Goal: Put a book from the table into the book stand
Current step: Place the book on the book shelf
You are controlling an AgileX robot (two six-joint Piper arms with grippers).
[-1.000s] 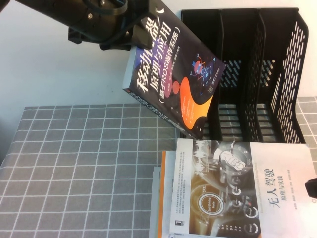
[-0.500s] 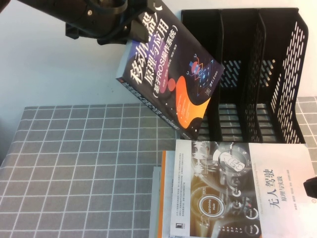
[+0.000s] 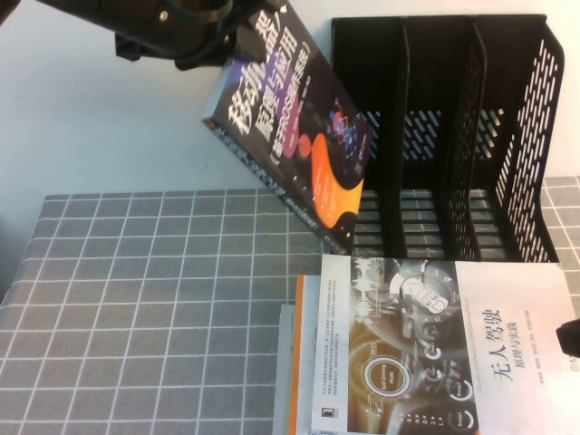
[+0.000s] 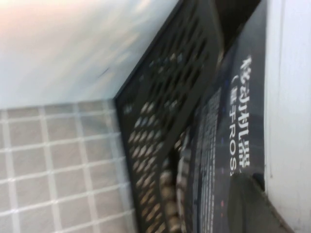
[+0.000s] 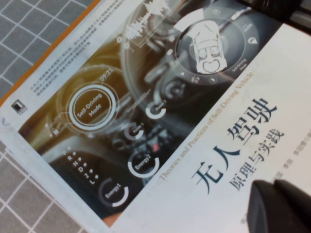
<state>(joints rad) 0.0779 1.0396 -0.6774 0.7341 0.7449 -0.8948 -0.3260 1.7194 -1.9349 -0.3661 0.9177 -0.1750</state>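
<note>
My left gripper [image 3: 237,38] is shut on the top end of the dark navy book [image 3: 304,136] and holds it tilted in the air, above the table [image 3: 136,299]. The book's lower corner hangs just in front of the leftmost compartment of the black book stand [image 3: 507,136]. In the left wrist view the book's cover [image 4: 221,141] lies close beside the stand's perforated wall [image 4: 165,121], with one dark finger [image 4: 250,206] pressed on the cover. My right gripper [image 3: 569,338] sits at the right edge; in its wrist view it [image 5: 282,201] is shut and empty over the white-and-grey book [image 5: 170,121].
The white-and-grey book [image 3: 435,349] lies on top of a small stack of books at the front right of the table, just before the stand. Grey grid cloth stretches to the left. A pale wall stands behind.
The left gripper has turned the navy book more edge-on and steeper, and shifted it slightly left and up in front of the stand. The right arm has not moved.
</note>
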